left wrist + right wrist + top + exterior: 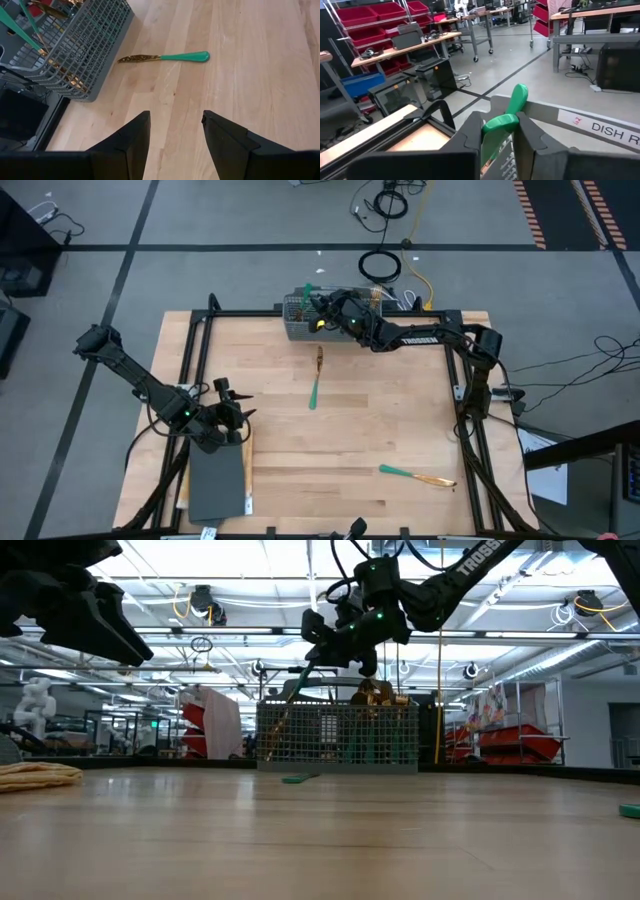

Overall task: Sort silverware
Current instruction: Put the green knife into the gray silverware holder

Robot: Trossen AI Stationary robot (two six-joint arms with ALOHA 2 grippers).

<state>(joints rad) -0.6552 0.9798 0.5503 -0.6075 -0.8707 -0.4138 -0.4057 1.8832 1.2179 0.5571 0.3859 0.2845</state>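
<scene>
Right gripper [499, 131]: clamping two teal handles [512, 107] over the wire basket [305, 320] at the table's far edge. Risk: both pieces are lifting together, one slipping. Two pieces [315, 380] are lying mid-table and near edge. Left gripper [232, 410]: spread, idling.

Two matte black jointed arms, white lettering on the right one, a green light near each wrist.

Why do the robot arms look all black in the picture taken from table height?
In the low view, bright ceiling lights shine from behind, so the right claw over the basket shows as a dark shape; in the high view, even light shows the table clearly.
</scene>
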